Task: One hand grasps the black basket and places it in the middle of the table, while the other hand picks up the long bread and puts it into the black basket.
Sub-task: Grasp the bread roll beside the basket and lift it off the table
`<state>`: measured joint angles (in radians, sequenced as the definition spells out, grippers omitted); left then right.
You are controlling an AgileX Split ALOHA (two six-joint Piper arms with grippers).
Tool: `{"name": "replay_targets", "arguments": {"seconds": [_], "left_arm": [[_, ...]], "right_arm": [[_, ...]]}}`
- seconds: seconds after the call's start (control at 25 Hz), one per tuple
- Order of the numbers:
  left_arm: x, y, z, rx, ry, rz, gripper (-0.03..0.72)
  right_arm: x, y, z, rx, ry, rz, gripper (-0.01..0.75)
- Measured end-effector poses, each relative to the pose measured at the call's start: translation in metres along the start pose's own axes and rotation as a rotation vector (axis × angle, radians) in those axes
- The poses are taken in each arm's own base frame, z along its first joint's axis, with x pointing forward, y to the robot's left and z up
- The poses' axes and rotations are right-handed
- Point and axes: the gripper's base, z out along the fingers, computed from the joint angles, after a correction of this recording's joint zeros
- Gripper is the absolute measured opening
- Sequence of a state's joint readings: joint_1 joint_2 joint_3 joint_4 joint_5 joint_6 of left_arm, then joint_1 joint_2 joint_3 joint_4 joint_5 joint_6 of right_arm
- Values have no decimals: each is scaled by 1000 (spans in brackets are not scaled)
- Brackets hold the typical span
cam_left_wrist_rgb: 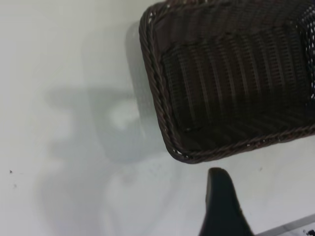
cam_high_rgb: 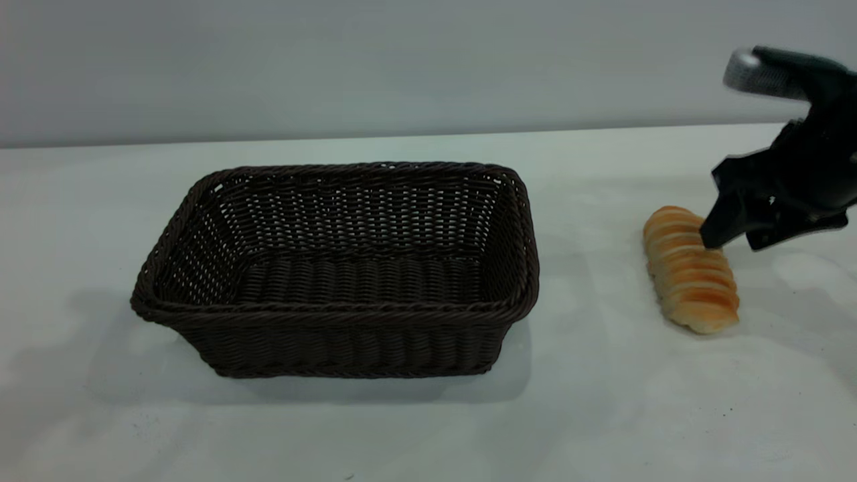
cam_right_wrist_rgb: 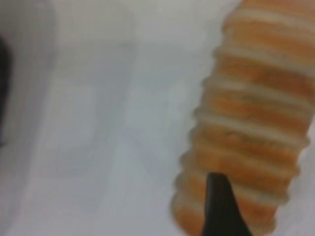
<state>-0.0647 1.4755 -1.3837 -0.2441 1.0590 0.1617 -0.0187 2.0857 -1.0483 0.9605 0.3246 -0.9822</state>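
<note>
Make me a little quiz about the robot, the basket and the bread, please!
1. True or false: the long bread already lies inside the black basket.
2. Which gripper is at the bread? A) left gripper B) right gripper C) both
3. Fill in: the basket stands on the white ____.

Key:
1. False. The bread lies on the table, to the right of the basket in the exterior view, and the basket has nothing in it.
2. B. One right fingertip is against the bread. The left gripper shows only in its own wrist view, as one fingertip above the table near a basket corner.
3. table
</note>
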Motion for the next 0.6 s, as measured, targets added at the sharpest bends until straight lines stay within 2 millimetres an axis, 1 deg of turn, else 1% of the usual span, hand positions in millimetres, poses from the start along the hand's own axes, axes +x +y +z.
{"name": "replay_targets", "arguments": {"seconds": [0.12,0.24,0.32,0.4,0.44,0.48,0.52,0.6], "left_arm": [[1,0,0,4,13,-1,517],[1,0,0,5,15,-2,517],[1,-1,0,6,15,-3,517],[2,-1,0,9,20,-4,517],[2,-1,0,9,24,-4,517],[2,-1,0,10,26,-4,517],[3,-1,0,10,28,-4,517],[3,-1,0,11,34,-4,517]], "right_arm": [[4,-8,20,25,21,5,449],[9,-6,34,17,45,29,408],[10,-3,37,12,50,25,325],[10,0,37,-1,55,25,209],[9,1,35,-10,54,23,137],[7,4,32,-28,54,21,83],[3,8,27,-53,49,16,57],[-8,15,12,-94,24,8,38]]}}
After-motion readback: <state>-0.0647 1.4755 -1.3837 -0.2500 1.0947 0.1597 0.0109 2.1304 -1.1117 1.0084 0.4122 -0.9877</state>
